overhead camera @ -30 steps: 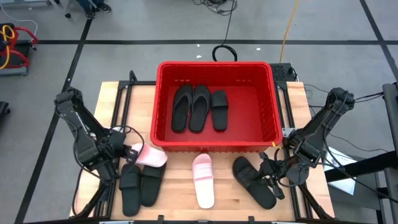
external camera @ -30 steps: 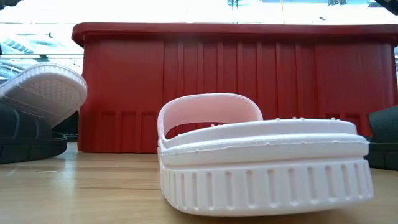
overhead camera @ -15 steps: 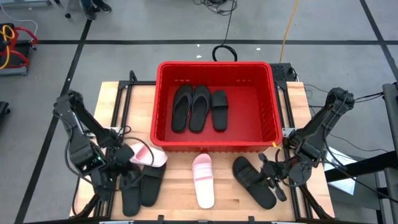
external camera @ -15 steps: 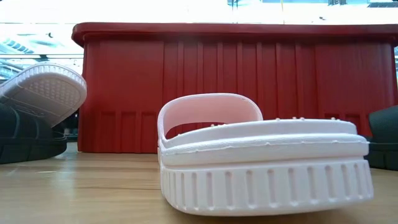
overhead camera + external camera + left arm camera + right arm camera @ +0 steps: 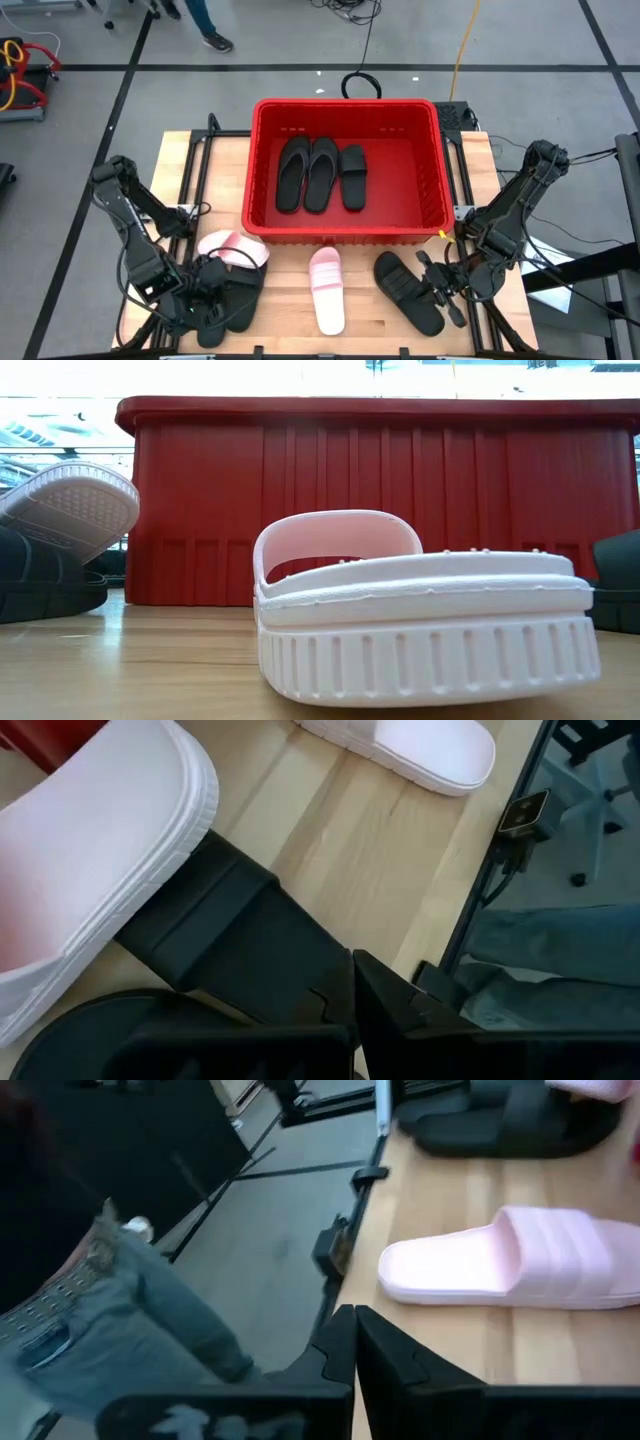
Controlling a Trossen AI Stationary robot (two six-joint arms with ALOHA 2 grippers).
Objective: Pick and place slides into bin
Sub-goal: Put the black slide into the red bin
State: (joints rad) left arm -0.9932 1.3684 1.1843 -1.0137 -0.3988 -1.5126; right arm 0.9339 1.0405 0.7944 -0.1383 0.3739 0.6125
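From above, the red bin stands at the far middle of the wooden table and holds three black slides laid side by side. In front of the bin, a pink slide lies flat near the table's middle. A second pink slide lies near the bin's front left corner, resting partly on a pair of black slides. The left gripper is well above that black pair at the table's front left. At the front right, one more black slide lies, and the right gripper is just beside its outer edge.

In the low view, the flat pink slide fills the foreground with the bin's ribbed wall behind it. At the left, the other pink slide tilts upward with its sole showing, leaning on a black slide. Neither gripper shows here.

In the left wrist view, the left gripper's fingers are closed together with nothing between them, over a black slide's end. The tilted pink slide lies just beside it, and the flat pink slide's end shows farther off.

In the right wrist view, the right gripper's fingers are pressed together and hold nothing, at the table's edge. The flat pink slide lies apart from them on the wood, and the black pair farther beyond. A person's leg in jeans shows beside the table.
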